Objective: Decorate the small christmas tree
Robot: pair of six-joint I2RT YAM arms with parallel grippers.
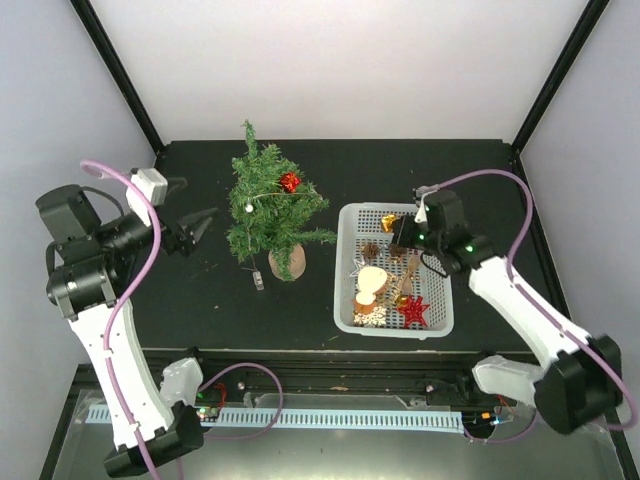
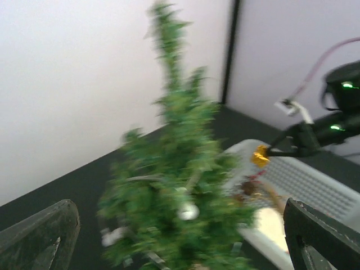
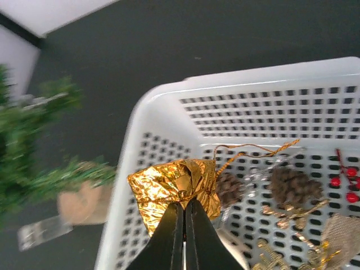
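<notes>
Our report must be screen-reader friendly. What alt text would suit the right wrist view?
The right gripper is shut on a gold foil ornament, held over a white basket of pine cones and red berries. The small christmas tree is blurred at left.

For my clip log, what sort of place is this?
Probably a lab robot cell: black table walled by white panels, black frame posts, small christmas tree beside a white basket.
</notes>
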